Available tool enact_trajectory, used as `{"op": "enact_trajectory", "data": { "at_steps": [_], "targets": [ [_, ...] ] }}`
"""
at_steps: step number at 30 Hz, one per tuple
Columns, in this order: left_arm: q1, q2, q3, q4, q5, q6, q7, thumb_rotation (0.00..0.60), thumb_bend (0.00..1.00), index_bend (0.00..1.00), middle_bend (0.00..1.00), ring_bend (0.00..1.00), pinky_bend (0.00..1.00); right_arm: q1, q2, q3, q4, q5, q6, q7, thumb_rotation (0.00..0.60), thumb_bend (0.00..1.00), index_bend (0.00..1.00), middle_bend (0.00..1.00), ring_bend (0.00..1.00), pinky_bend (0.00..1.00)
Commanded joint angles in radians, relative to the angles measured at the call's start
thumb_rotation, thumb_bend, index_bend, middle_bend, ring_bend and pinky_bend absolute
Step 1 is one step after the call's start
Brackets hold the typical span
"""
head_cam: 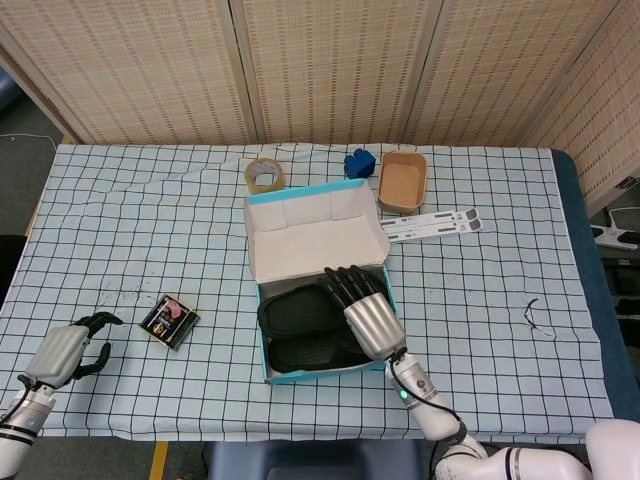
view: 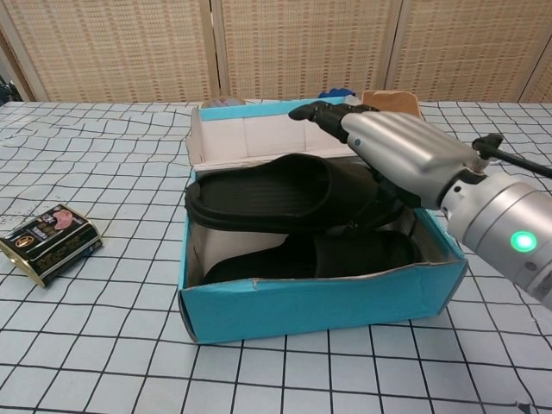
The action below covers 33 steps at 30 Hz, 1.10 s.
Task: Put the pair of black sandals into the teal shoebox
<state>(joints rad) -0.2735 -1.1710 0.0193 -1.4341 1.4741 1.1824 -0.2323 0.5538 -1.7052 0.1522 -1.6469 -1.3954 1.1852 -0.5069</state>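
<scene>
While over teal shoebox (view: 310, 304), right hand (view: 388, 151) on upper sandal (view: 267, 194)

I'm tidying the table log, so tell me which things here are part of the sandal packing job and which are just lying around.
Part of the job:
- black sandals, both in the box
- teal shoebox
- right hand, over the sandals

Just lying about:
- tape roll
- blue object
- brown tray
- white slotted stand
- small dark tin

Checked-cloth table (head_cam: 480, 330): teal shoebox (head_cam: 268, 372), tape roll (head_cam: 264, 176), blue object (head_cam: 359, 162), tan tray (head_cam: 402, 182), black tin (head_cam: 169, 320).
</scene>
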Motion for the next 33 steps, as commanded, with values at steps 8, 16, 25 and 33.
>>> {"op": "enact_trajectory", "data": {
  "at_steps": [8, 16, 25, 33],
  "targets": [
    [-0.001, -0.001, 0.001, 0.001, -0.001, -0.003, 0.003, 0.600, 0.57, 0.29, 0.23, 0.29, 0.45, 0.016, 0.019, 0.025, -0.107, 0.019, -0.015, 0.068, 0.600, 0.00, 0.14, 0.11, 0.04, 0.03],
    [-0.001, 0.001, 0.001, -0.001, 0.000, -0.005, -0.002, 0.600, 0.57, 0.29, 0.23, 0.29, 0.45, 0.079, -0.123, 0.056, 0.037, -0.011, -0.019, 0.082, 0.600, 0.58, 0.61, 0.53, 0.44, 0.44],
    [0.001, 0.004, 0.000, -0.001, 0.003, 0.001, -0.014, 0.600, 0.57, 0.29, 0.23, 0.29, 0.45, 0.129, -0.227, 0.086, 0.228, -0.034, -0.011, 0.130, 0.600, 0.68, 0.65, 0.54, 0.45, 0.44],
    [0.000, 0.006, 0.000, -0.001, 0.001, -0.001, -0.019, 0.600, 0.57, 0.29, 0.23, 0.29, 0.46, 0.140, -0.239, 0.055, 0.329, -0.019, -0.062, 0.167, 0.600, 0.68, 0.65, 0.54, 0.45, 0.44]
  ]
}}
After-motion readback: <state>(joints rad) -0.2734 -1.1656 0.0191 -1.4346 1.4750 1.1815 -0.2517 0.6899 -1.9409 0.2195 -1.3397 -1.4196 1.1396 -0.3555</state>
